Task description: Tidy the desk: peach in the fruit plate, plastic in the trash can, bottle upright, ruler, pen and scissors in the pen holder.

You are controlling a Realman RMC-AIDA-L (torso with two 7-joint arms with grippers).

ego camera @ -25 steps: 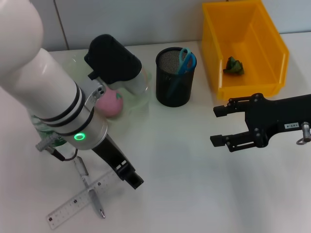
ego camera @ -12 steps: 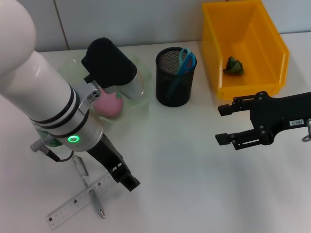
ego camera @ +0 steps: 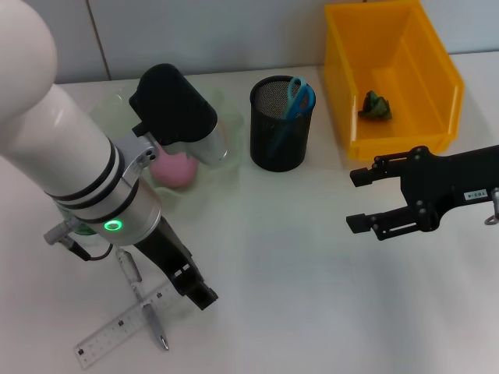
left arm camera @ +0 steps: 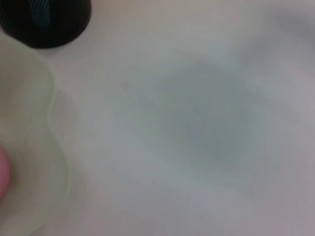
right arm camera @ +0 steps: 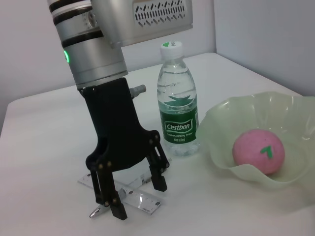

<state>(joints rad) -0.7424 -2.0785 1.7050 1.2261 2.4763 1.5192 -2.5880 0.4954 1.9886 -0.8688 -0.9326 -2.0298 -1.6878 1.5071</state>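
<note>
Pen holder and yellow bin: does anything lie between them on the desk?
No. In the head view, only bare desk lies between the pen holder and the yellow bin.

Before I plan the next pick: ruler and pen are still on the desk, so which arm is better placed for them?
Left. The left gripper hangs open right over the ruler and pen, fingers pointing down. The right gripper is open too, but far across the desk near the yellow bin.

Bare table [ego camera: 296, 257] between the grippers: free passage. Holder [ego camera: 281, 125] and bin [ego camera: 390, 78] block the far side.
</note>
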